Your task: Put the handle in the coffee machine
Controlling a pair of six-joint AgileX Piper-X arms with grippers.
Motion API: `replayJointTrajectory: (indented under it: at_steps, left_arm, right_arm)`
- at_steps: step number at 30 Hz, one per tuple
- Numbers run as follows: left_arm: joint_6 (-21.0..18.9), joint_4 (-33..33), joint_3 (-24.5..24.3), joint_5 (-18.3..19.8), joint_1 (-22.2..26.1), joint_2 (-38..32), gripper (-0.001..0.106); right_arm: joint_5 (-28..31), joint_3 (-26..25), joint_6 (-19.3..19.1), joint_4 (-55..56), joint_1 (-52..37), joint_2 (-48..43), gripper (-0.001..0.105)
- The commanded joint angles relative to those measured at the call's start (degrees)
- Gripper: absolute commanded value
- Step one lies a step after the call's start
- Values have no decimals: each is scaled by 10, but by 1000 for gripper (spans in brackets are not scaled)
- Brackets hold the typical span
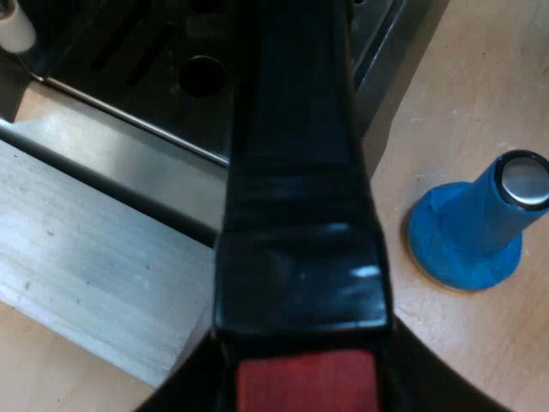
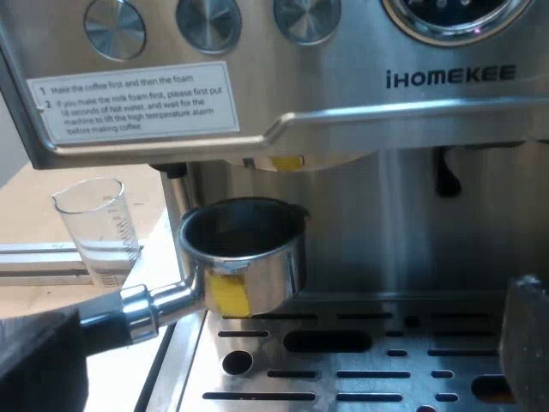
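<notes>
In the left wrist view, my left gripper (image 1: 304, 390) is clamped on the handle (image 1: 292, 172) at its red end, with a black finger (image 1: 190, 388) pressed in at each side. The handle is glossy dark plastic with squared edges, and it runs straight out ahead of the gripper. It passes over the drip tray (image 1: 137, 51) of the espresso machine (image 1: 163, 167), which is dark metal cut with slots and one round hole. The machine's brushed-steel front edge crosses beneath the handle. Nearer the gripper lies a pale, scuffed aluminium rail (image 1: 94, 257). Off to one side of the handle, by the machine's corner, a blue tamper (image 1: 467, 227) stands upright on the wooden table (image 1: 480, 77). Its flared foot is down and its silver cap is up, with bare wood all round it.

In the right wrist view, my right gripper (image 2: 283, 343) is spread wide and holds nothing. Ahead of it, the holder (image 2: 244, 257) hangs just under the machine's brew head. It is a round steel basket with a yellow sticker on its wall, and it sits level with a slim gap above its rim. Its neck slants back toward one finger (image 2: 34, 365) and passes behind it. Below the basket there is open air down to the slotted tray. The steel front above carries round knobs, a printed label and the name iHOMEKEE. A clear measuring glass (image 2: 94, 227) stands on the wood beside the machine, apart from the holder.
</notes>
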Motion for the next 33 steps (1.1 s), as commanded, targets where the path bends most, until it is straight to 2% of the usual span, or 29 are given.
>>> replayJointTrajectory:
  at_steps: [1,5,6,12,15,19,24,33]
  left_arm:
    - [8,-4,-10,36,-2,-1,0]
    - [8,-4,-40,38,-3,33,0]
    - [19,-4,-48,39,-3,40,0]
    - [21,-4,-55,39,-21,53,0]
    - [21,-5,-55,39,-40,54,0]
    - [10,-24,-55,31,-58,55,0]
    - [-42,-61,-55,31,-58,55,0]
    - [-45,-54,-56,31,-58,54,0]
  right_arm:
    - [-2,-2,-7,0,0,-2,105]
    - [-2,-2,-7,0,0,-2,105]
    - [-2,-2,-9,0,0,-2,105]
    - [-2,-2,-44,0,0,-2,105]
    - [-2,-2,-46,0,0,-2,105]
    - [-2,-2,-46,0,0,-2,105]
    - [-2,-2,-46,0,0,-2,105]
    - [-2,-2,-46,0,0,-2,105]
